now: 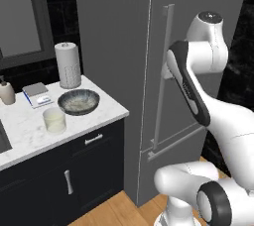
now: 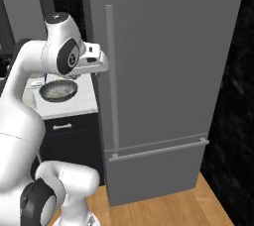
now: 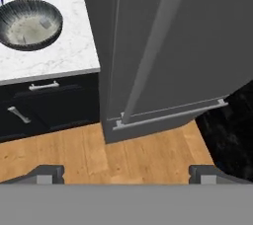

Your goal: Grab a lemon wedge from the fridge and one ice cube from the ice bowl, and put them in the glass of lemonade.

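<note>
The fridge point(image 1: 124, 46) is tall and grey, and its door is closed. Its long vertical bar handle point(image 2: 112, 81) runs down the door's left edge. The lemon wedge is hidden. The ice bowl point(image 1: 78, 102) sits on the marble counter, dark grey with a mottled pale inside point(image 3: 29, 24). The glass of lemonade point(image 1: 54, 120) stands just in front of the bowl. My gripper point(image 3: 126, 174) is open and empty. It looks down along the fridge door point(image 3: 197, 36). In the right base view my hand hovers beside the upper part of the handle.
A white paper-towel roll point(image 1: 68, 64) stands behind the bowl. A small flat scale point(image 1: 37, 95) and a soap bottle point(image 1: 6, 91) sit further left. Dark cabinets point(image 1: 74, 170) lie below the counter, and a wooden floor point(image 3: 99, 150) lies under the fridge.
</note>
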Tool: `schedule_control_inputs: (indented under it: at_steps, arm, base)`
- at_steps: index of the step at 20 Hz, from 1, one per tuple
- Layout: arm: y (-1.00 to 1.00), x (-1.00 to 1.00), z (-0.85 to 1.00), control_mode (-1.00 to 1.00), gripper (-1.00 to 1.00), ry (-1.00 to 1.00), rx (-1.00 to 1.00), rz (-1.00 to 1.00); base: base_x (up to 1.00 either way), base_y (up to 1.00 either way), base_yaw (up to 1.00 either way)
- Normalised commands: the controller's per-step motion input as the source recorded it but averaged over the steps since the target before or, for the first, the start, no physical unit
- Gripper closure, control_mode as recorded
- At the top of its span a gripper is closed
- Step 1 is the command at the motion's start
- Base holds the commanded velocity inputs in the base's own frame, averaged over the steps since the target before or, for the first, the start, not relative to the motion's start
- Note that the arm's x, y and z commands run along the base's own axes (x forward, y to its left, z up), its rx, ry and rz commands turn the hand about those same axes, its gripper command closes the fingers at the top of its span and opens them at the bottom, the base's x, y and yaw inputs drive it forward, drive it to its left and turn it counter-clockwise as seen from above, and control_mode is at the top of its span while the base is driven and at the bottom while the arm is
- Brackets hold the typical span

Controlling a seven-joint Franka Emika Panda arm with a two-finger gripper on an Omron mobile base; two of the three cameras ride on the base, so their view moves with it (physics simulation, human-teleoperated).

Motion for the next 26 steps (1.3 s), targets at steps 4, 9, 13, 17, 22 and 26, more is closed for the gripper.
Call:
schedule_control_inputs:
  at_steps: [4,9,13,17,22,26]
  arm:
    - [-0.4,0.87,-0.68,-1.0,-1.0,-0.13,0.15,0.12]
    - [-0.16,0.94,-0.43,-1.0,-1.0,-0.07,0.28,0.14]
    - [0.0,0.43,0.03,-1.0,-1.0,-0.01,0.05,0.24]
    - [0.08,0.24,0.24,-1.0,-1.0,0.0,0.0,0.04]
    - [0.1,0.54,0.03,-1.0,-1.0,-0.06,0.0,0.0]
    - [0.02,0.87,-0.26,-1.0,-1.0,-0.09,0.0,0.0]
  base:
    - [0.0,0.0,0.0]
    - [0.0,0.0,0.0]
    - [0.0,0.0,0.0]
    - [0.0,0.0,0.0]
    - [0.0,0.0,0.0]
    - [0.0,0.0,0.0]
